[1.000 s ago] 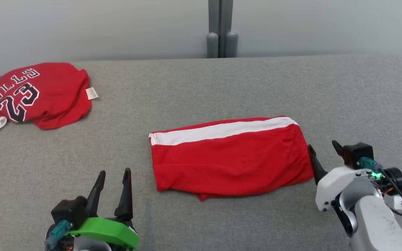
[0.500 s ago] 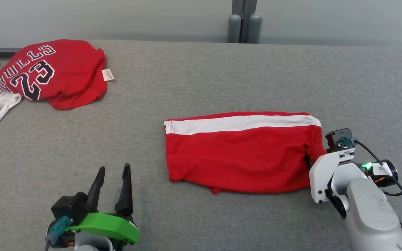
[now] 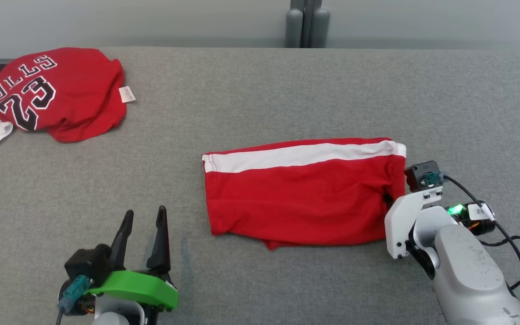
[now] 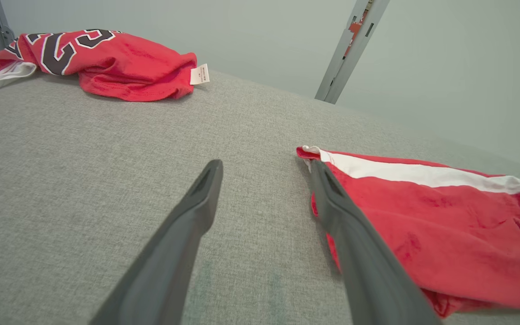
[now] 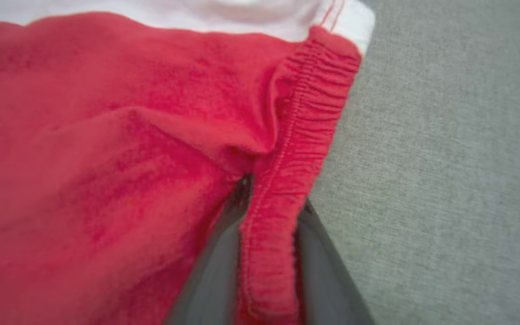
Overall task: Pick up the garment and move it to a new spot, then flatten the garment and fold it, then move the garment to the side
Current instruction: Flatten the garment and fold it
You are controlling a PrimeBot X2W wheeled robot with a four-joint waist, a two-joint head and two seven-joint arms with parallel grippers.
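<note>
The red shorts (image 3: 300, 194) lie flat on the grey table (image 3: 260, 90), a bit right of the middle in the head view, with a white stripe along their top edge. The right claw (image 5: 272, 195) is at the right end of the shorts and pinches the stretchy waistband between its two fingers. The left claw (image 3: 146, 212) is at the lower left, spread apart and holding nothing. A crumpled red jersey (image 3: 57, 97) lies in the upper left corner.

The shorts (image 3: 300, 207) are red with a white stripe, the jersey (image 3: 77, 110) red with white-edged black lettering, the counter (image 3: 260, 99) grey.
</note>
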